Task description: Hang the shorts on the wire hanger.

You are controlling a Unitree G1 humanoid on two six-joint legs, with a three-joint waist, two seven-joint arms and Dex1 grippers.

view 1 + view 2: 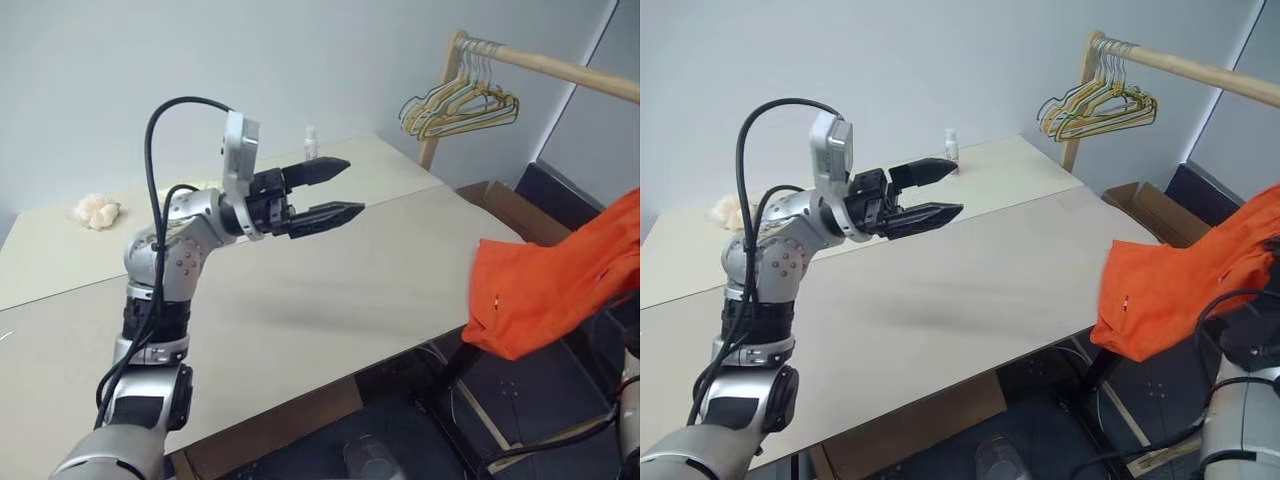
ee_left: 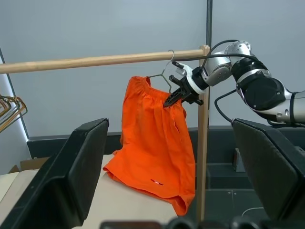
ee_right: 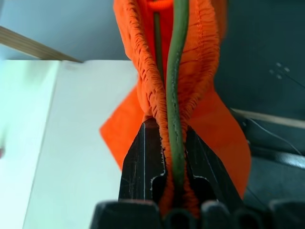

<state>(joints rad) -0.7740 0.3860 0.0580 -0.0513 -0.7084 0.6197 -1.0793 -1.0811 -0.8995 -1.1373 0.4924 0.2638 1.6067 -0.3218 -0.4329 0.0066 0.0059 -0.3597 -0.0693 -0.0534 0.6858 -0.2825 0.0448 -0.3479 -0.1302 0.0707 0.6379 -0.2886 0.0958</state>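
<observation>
Hanging from the wire hanger (image 2: 164,76) hooked over the wooden rail (image 2: 95,60), the shorts (image 2: 155,143) droop beside the table (image 1: 330,290) edge, waistband and wire pinched together in the closed right gripper (image 2: 170,98); the left gripper (image 1: 335,190) gapes empty above the table, well apart.

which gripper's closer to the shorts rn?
Right. The right gripper is shut on the shorts at the waistband, with the wire hanger, up by the wooden rail. The left gripper hangs open over the table, well apart from them.
</observation>
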